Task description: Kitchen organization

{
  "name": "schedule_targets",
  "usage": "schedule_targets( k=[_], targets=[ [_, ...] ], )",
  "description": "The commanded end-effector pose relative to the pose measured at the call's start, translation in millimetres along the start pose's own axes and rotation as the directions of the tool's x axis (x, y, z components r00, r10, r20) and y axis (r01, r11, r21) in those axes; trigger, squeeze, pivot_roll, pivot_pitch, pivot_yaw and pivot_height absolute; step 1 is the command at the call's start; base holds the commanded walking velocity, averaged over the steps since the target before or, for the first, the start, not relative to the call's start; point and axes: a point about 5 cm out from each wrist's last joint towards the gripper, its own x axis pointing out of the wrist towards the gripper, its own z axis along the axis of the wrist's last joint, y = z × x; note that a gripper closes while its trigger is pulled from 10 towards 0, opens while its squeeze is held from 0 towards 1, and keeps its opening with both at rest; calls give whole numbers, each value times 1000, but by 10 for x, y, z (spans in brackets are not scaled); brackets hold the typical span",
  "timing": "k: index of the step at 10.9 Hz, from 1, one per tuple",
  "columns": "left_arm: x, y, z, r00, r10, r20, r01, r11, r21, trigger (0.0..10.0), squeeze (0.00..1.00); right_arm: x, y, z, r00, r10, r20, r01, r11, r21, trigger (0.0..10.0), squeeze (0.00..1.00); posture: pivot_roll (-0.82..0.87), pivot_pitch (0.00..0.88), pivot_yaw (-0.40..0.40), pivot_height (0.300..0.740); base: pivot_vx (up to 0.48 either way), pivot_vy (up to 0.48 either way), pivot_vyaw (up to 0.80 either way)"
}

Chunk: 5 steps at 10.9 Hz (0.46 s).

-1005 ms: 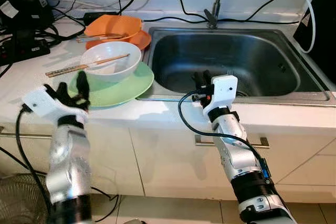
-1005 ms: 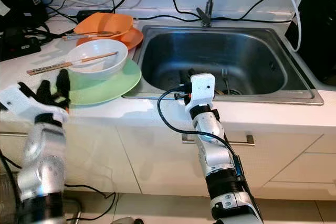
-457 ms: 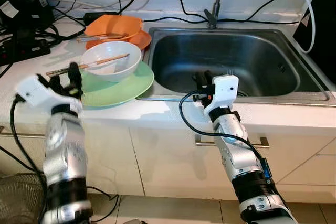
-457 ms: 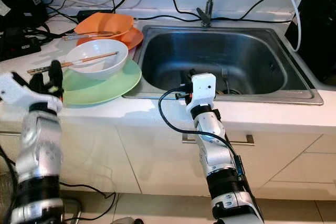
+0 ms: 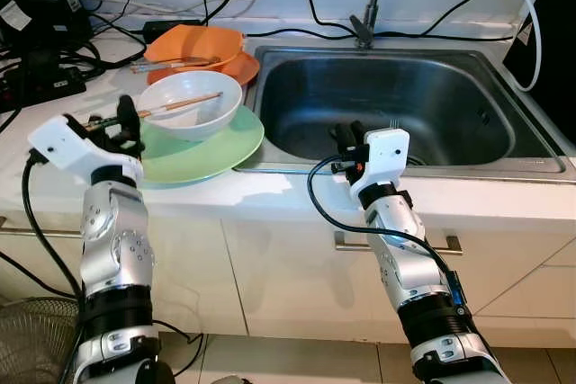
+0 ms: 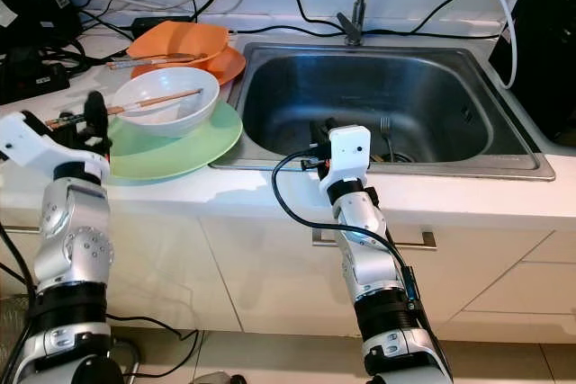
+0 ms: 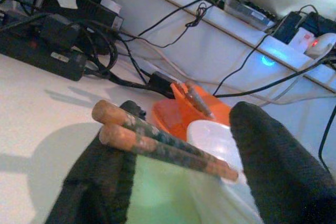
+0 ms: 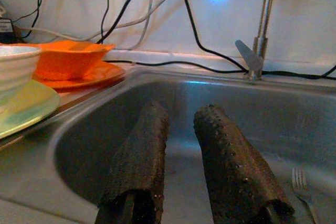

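Left end effector [image 5: 121, 123] raised at the tabletop [image 5: 270, 193] edge, fingers apart around the near ends of the chopsticks [image 7: 157, 142], not clamped. Chopsticks resting across the white bowl [image 5: 191, 103] just ahead of it, bowl sitting on the green plate [image 5: 211, 148]. Beyond those, an orange bowl [image 5: 196, 44] on an orange plate [image 5: 241, 67] carrying a second pair of sticks. Right end effector [image 5: 346, 137] poised over the near rim of the sink [image 5: 468, 161], fingers slightly parted, holding nothing. Fork [image 8: 303, 182] lying in the basin ahead of it.
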Motion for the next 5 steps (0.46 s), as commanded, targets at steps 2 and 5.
schedule_targets(
  k=[2,5],
  targets=[
    [33,-45,0,1000,-15,7,15,1000,-2,0,0,8,-6,6,1000,-4,5,4,1000,5,10000,0,126,0,36,740,0,0,0],
    [33,-64,19,1000,-21,18,21,1000,-7,0,0,11,-4,3,1000,-1,2,1,1000,3,10000,0,130,0,34,740,0,0,0]
  ],
)
